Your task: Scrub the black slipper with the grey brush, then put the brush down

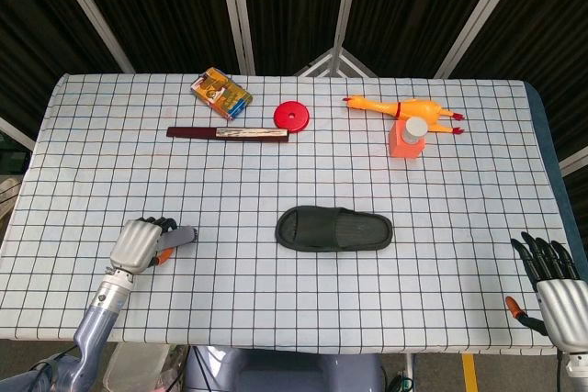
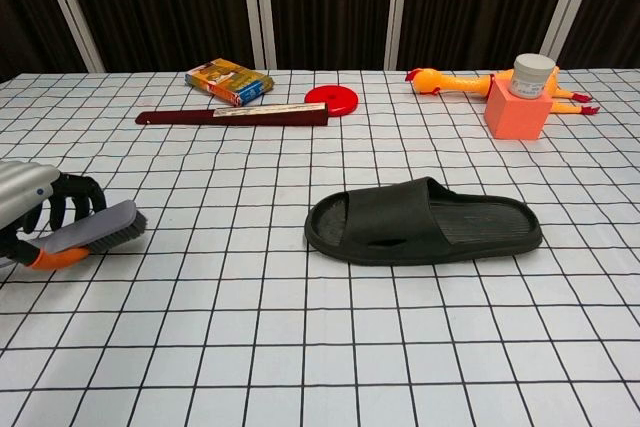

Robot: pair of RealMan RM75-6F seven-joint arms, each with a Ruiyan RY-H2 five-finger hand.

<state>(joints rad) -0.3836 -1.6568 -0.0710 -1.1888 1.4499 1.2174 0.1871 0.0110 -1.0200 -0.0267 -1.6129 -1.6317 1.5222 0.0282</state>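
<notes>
Grey brush (image 2: 96, 230) handle hidden inside the left hand (image 1: 138, 243), bristled end tilted.

No text, brand, number or sign is showing clearly enough to be read in either view. The colourful box (image 2: 229, 81) at the far side of the table is carrying printed artwork, but its lettering is coming through too small and blurred to make out. The dark red strip (image 2: 232, 117) beside it is bearing a pale label whose marks are likewise staying illegible.
</notes>
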